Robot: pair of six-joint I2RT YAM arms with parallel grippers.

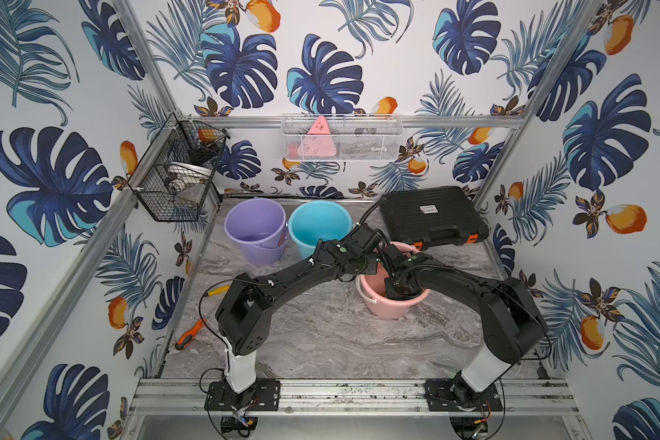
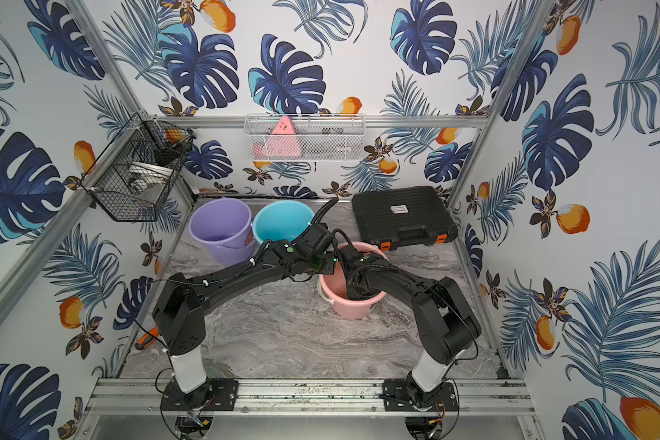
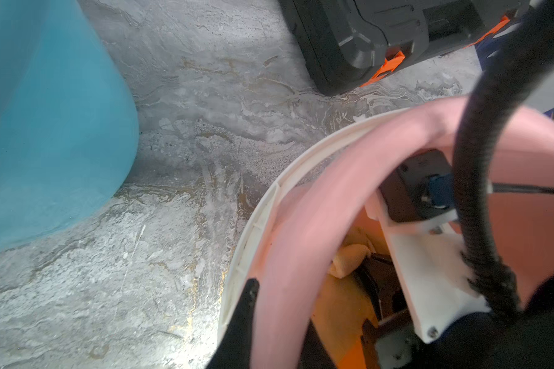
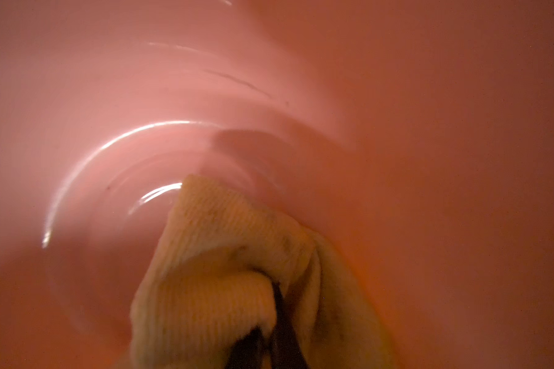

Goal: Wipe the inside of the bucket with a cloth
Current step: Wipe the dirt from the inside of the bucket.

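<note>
Inside the pink bucket (image 1: 387, 308), right hand (image 4: 266, 326) points down pinching the cloth (image 4: 211, 249); left hand (image 3: 280, 303) pinches its rim.

In the right wrist view the cloth (image 4: 224, 255) is cut off by the picture's edge, and of the right pincer (image 4: 269, 319) only dark, blurred finger parts are seen between the folds. In both top views these two are hidden inside the pink bucket (image 1: 387, 308) by the right arm (image 1: 454, 278). In the left wrist view the left pincer (image 3: 282, 303) is cut off by the picture's edge, and the blue bucket (image 3: 45, 127) and the black case (image 3: 365, 41) are cut off too. What is kept in the black wire basket (image 1: 168, 198) cannot be told.
</note>
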